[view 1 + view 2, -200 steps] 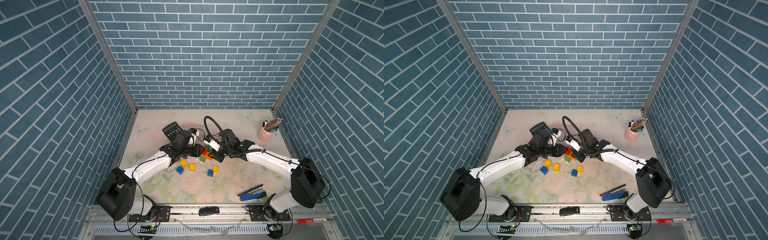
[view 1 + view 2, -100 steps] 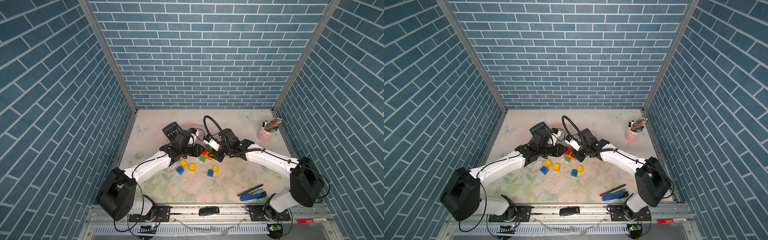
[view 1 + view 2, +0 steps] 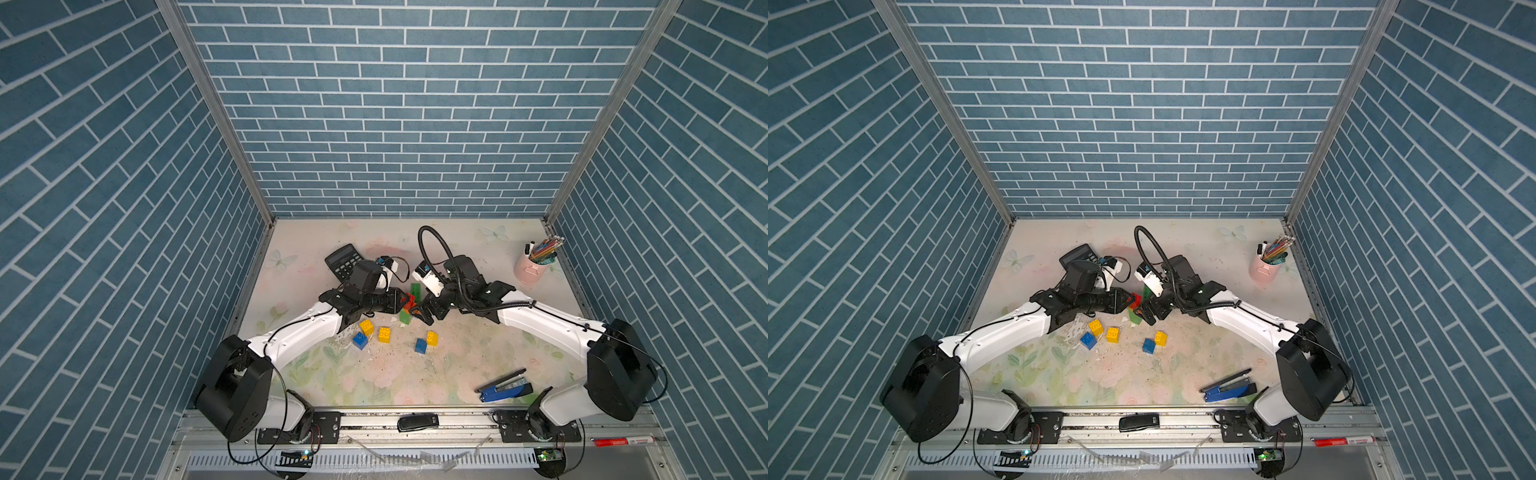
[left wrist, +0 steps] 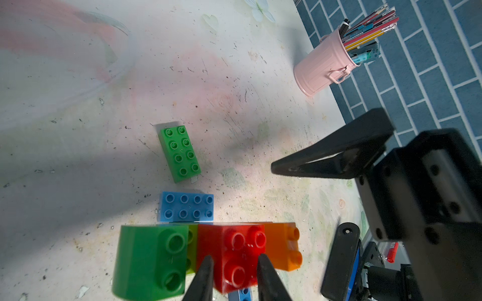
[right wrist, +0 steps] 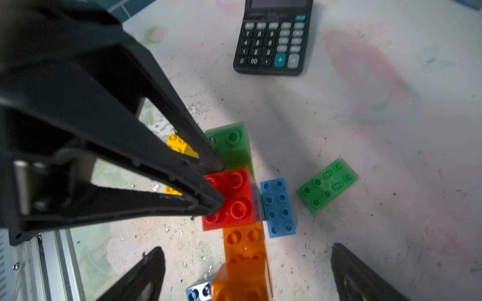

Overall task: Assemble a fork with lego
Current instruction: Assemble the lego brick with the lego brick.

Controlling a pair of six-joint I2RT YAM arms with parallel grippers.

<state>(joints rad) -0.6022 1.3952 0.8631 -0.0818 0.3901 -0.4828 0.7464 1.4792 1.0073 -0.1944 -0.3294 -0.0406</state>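
Observation:
A joined row of lego, green (image 4: 151, 260), lime (image 4: 192, 247), red (image 4: 234, 245) and orange (image 4: 281, 247), hangs a little above the table. My left gripper (image 4: 234, 260) is shut on the red brick (image 5: 234, 198). My right gripper (image 5: 246, 250) is open wide, its fingers standing apart on either side of the orange end (image 5: 245, 242) without touching it. On the table beyond lie a blue oblong brick (image 5: 277, 207) and a green oblong brick (image 5: 326, 185). In both top views the two grippers meet at mid-table (image 3: 413, 309).
Loose yellow (image 3: 366, 326) and blue (image 3: 421, 345) bricks lie nearer the front. A black calculator (image 3: 343, 259) sits behind the left arm. A pink pencil cup (image 3: 530, 270) stands at the back right. A blue stapler (image 3: 503, 388) lies at the front right.
My right gripper has let go of the orange end and now stands open. The left gripper keeps its hold on the red brick, and both arms have hardly moved.

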